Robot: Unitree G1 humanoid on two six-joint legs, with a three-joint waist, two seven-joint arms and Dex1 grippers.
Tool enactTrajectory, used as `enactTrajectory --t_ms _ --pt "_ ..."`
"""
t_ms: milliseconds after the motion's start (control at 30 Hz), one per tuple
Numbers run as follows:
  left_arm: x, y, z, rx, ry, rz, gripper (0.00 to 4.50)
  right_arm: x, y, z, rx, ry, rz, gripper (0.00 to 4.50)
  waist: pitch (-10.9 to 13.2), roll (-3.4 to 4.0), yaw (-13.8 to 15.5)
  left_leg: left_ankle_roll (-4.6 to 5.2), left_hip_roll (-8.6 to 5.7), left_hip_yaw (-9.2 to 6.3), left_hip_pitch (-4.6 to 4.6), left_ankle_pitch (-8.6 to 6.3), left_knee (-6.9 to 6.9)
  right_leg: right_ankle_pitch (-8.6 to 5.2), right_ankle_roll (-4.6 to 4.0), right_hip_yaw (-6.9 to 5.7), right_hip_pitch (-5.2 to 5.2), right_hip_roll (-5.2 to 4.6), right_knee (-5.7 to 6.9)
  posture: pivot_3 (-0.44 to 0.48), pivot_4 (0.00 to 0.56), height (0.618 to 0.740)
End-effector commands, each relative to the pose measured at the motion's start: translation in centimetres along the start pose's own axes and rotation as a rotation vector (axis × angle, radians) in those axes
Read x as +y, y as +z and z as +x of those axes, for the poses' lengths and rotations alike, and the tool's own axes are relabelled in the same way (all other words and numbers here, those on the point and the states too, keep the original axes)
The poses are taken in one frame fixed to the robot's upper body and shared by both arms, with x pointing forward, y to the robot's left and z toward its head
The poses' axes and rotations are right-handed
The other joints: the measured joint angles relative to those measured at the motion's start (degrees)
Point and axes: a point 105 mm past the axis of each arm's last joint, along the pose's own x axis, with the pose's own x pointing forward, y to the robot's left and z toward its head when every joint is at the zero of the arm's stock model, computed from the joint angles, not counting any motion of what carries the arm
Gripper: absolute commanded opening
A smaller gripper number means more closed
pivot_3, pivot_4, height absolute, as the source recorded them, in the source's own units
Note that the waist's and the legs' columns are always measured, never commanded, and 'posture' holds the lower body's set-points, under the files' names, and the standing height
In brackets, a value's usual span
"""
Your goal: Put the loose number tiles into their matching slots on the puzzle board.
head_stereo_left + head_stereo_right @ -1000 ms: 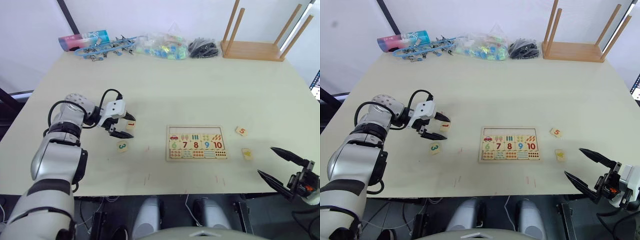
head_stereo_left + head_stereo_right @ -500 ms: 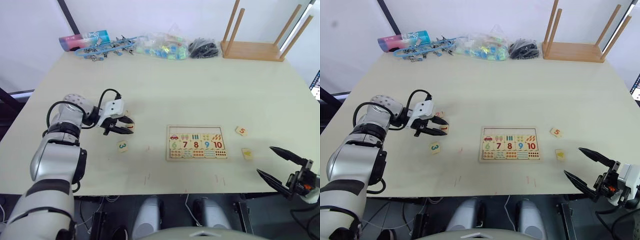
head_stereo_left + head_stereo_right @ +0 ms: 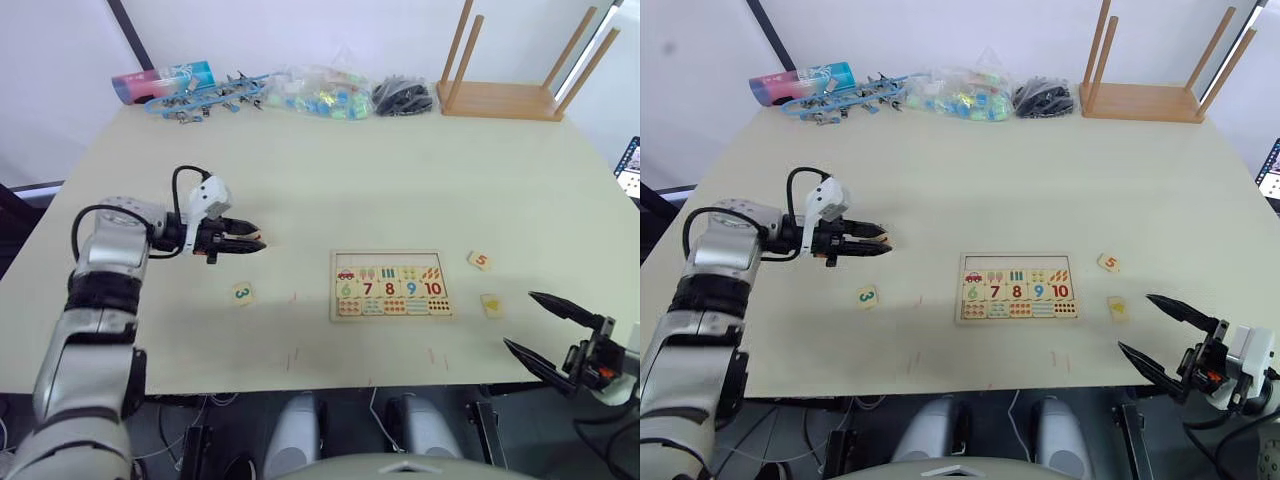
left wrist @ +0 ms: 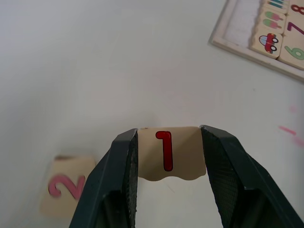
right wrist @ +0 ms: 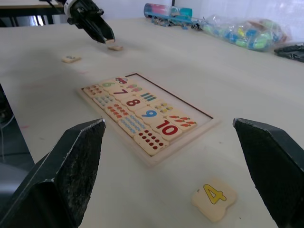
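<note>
Left gripper (image 4: 167,156) clamps tile 1 (image 4: 166,152) above bare table (image 4: 95,71).

Puzzle board (image 3: 391,285) sits mid-table; tile 3 (image 3: 242,293) lies well to its left, tiles 5 (image 3: 480,261) and 4 (image 3: 491,305) just beside its right edge.

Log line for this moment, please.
left gripper: shut on 1 tile, lifted | right gripper: open, idle | puzzle board: top row empty

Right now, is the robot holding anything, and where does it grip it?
The left gripper pinches the number 1 tile by two opposite side edges. The right gripper holds nothing.
</note>
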Motion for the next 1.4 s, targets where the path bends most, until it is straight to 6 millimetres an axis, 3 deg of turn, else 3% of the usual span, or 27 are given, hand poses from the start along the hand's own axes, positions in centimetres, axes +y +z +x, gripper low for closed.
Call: enactTrajectory --t_ms 33,300,500,667,1067,1400 --pt "-0.7 1.8 -1.4 -0.030 0.172 -0.081 1.53 0.1 0.9 0.1 -0.027 0.004 -0.024 4.50 0.0 0.01 0.2 0.00 -0.01 0.00 0.04 0.00 0.00 0.00 0.00 0.02 0.02 -0.03 0.04 0.000 0.150 0.737" --pt "-2.6 -0.2 -1.7 0.000 0.571 -0.330 1.53 0.4 1.3 0.2 -0.037 -0.007 -0.009 4.50 0.0 0.00 0.8 -0.01 -0.14 -0.17 -0.02 0.00 0.11 -0.02 0.01 0.09 0.06 0.02 0.10 0.000 0.150 0.737" --pt "-4.5 -0.4 0.8 -0.044 0.775 -0.488 1.53 0.6 1.4 0.2 -0.040 -0.012 -0.003 4.50 0.0 -0.03 1.0 -0.01 -0.22 -0.29 -0.02 0.01 0.17 -0.02 0.01 0.20 0.13 0.07 0.12 0.000 0.150 0.737" --pt "-5.9 -0.7 1.9 0.009 0.799 -0.532 1.53 0.3 1.3 0.1 -0.037 -0.014 -0.009 4.50 0.0 -0.04 0.7 -0.01 -0.23 -0.30 0.01 0.01 0.16 -0.03 -0.01 0.36 0.13 0.25 0.11 0.000 0.150 0.737" --pt "-6.5 -0.1 4.1 0.011 0.779 -0.577 1.53 0.3 1.1 0.2 -0.041 -0.017 -0.005 4.50 0.0 -0.04 0.9 -0.01 -0.23 -0.33 0.00 0.01 0.16 -0.03 -0.04 0.53 0.13 0.23 0.08 0.000 0.150 0.737" --pt "-6.8 1.1 5.3 -0.014 0.751 -0.584 1.53 0.9 0.6 -1.3 0.014 0.060 -0.005 4.50 0.0 -0.04 0.9 -0.01 -0.23 -0.32 0.00 0.00 0.16 -0.10 -0.16 0.54 0.13 0.24 0.06 0.000 0.150 0.737"
